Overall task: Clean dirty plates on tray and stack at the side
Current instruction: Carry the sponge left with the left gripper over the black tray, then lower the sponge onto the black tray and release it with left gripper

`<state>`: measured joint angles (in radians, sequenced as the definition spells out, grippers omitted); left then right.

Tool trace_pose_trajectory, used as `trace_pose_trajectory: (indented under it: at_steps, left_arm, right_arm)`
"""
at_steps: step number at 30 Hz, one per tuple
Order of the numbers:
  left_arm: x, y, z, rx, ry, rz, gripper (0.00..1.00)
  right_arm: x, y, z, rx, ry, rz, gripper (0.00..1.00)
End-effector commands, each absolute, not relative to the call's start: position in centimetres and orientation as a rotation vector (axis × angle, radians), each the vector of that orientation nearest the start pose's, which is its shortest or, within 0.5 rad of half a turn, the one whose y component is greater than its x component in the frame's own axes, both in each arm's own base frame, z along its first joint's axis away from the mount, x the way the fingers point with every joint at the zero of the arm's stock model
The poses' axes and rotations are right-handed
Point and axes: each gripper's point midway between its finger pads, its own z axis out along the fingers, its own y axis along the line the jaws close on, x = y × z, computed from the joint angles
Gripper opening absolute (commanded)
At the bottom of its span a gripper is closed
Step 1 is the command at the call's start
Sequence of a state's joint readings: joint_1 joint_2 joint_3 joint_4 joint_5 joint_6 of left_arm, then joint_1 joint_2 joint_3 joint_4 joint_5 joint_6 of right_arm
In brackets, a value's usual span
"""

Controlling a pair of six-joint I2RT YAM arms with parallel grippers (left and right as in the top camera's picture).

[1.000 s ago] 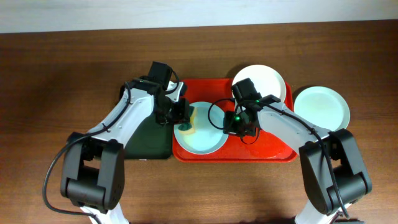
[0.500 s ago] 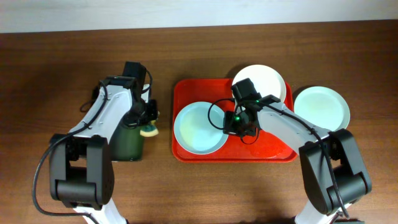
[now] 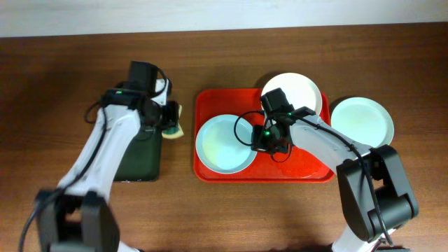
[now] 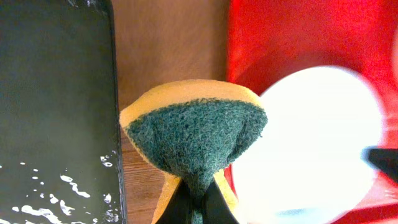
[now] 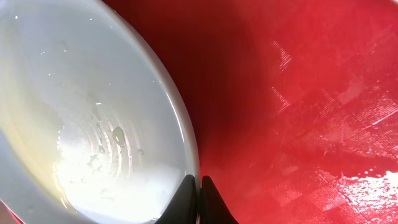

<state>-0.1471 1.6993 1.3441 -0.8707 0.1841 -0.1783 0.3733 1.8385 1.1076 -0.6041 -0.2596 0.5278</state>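
Fingers of the left gripper are clenched on a sponge, pinching its lower edge so it folds upward. The sponge is yellow with a dark green scouring face turned toward the wrist camera. It hangs over a strip of bare wooden table, between a green tray on one side and the red tray on the other. It does not touch the wood. Water beads lie on the green tray.

Fingers of the right gripper are closed on the rim of a mint plate, one finger inside the rim and one outside. This plate sits in the left half of the red tray, and from the right wrist its near edge appears lifted. Droplets and a wet film show on its inner surface. The red floor beside it glistens with moisture.

A white plate rests at the far right corner of the red tray, overlapping its rim. A second mint plate lies on the table just beside the tray's right edge, near the white plate.
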Motion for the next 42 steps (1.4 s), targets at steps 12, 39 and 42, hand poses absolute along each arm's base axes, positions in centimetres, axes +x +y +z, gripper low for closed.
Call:
trace_pose_trajectory:
  at_steps: [12, 39, 42]
  left_arm:
    - [36.9, -0.8, 13.1, -0.128, 2.813, 0.167, 0.0]
    - [35.9, -0.8, 3.1, 0.097, 3.035, 0.226, 0.0]
    - [35.6, -1.0, 2.5, 0.099, 3.039, 0.212, 0.0]
  right_arm:
    - [32.7, 17.6, 1.6, 0.184, 2.992, 0.49, 0.04]
    - [32.8, 17.3, 1.5, 0.187, 2.99, 0.469, 0.04]
    - [32.8, 17.3, 1.5, 0.187, 2.99, 0.47, 0.04]
